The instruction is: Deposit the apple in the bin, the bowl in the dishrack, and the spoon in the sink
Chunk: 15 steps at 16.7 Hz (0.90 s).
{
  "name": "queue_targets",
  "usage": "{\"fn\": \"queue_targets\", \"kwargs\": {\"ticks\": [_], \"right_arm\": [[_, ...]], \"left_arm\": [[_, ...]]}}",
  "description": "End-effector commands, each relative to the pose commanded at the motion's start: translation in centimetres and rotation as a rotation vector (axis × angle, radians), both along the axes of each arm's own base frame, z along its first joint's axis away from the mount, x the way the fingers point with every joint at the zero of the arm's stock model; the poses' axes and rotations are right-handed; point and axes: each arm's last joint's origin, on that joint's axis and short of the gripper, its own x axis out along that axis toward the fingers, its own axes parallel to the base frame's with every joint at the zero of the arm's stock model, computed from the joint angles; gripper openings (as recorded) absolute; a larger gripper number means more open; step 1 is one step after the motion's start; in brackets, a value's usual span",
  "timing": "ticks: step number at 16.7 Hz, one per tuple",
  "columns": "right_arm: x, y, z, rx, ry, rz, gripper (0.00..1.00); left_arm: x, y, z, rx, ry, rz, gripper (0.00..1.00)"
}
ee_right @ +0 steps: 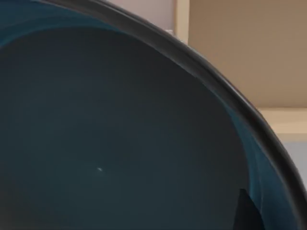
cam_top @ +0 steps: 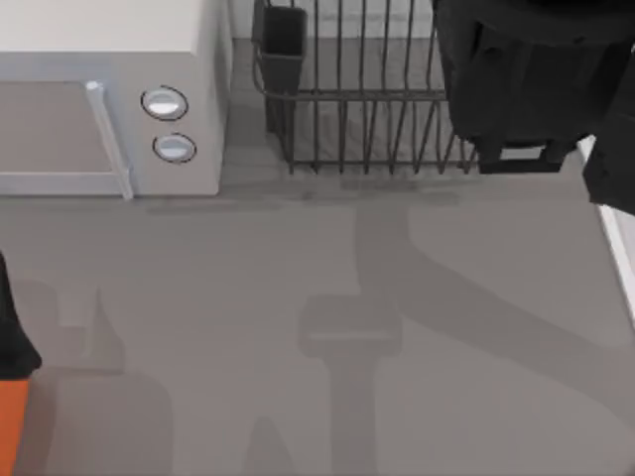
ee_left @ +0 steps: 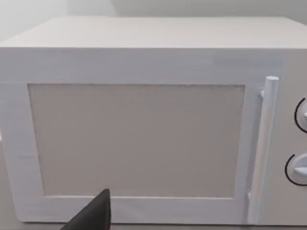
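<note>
My right arm [cam_top: 526, 79] hangs over the right end of the dishrack [cam_top: 357, 109], a dark bulk that covers the rack's right-hand tines in the top view. From my right wrist the bowl [ee_right: 110, 134] sits very close, its teal-blue inside dark and shaded and its rim curving across toward the pale wall behind; a dark tip of 1 finger [ee_right: 247, 211] lies against the bowl's inner wall near the rim. I cannot tell from this whether my right gripper is clamped on the bowl or merely beside it. The rack's black utensil cup [cam_top: 283, 45] stands at its left corner, just beside the microwave [cam_top: 109, 99], whose 2 round knobs [cam_top: 165, 103] face the table [cam_top: 298, 297]. My left arm [cam_top: 12, 397] sits at the table's left edge, well apart from the rack, with an orange part showing below a black one. From my left wrist the microwave's door [ee_left: 136, 139] and its upright handle [ee_left: 264, 148] face me, and 1 dark fingertip of my left gripper [ee_left: 93, 215] pokes up in front of the door; I cannot tell how wide that gripper stands. A pale strip [cam_top: 617, 248] runs along the table's right edge, below the rack's right end.
</note>
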Motion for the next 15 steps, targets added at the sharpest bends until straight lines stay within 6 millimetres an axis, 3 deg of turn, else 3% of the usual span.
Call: {"fn": "queue_targets", "kwargs": {"ticks": [3, 7, 11, 13, 15], "right_arm": [[2.9, 1.6, -2.3, -0.002, 0.002, 0.008, 0.00], [9.9, 3.2, -8.7, -0.002, 0.001, 0.006, 0.00], [16.5, 1.6, -15.9, 0.004, -0.008, 0.002, 0.00], [18.5, 0.3, -18.5, 0.001, -0.004, 0.001, 0.00], [19.4, -0.4, -19.6, -0.001, -0.001, 0.001, 0.00]], "left_arm": [[0.0, 0.0, 0.0, 0.000, 0.000, 0.000, 1.00], [0.0, 0.0, 0.0, 0.000, 0.000, 0.000, 1.00], [0.0, 0.0, 0.0, 0.000, 0.000, 0.000, 1.00], [0.0, 0.0, 0.0, 0.000, 0.000, 0.000, 1.00], [0.0, 0.0, 0.0, 0.000, 0.000, 0.000, 1.00]]}}
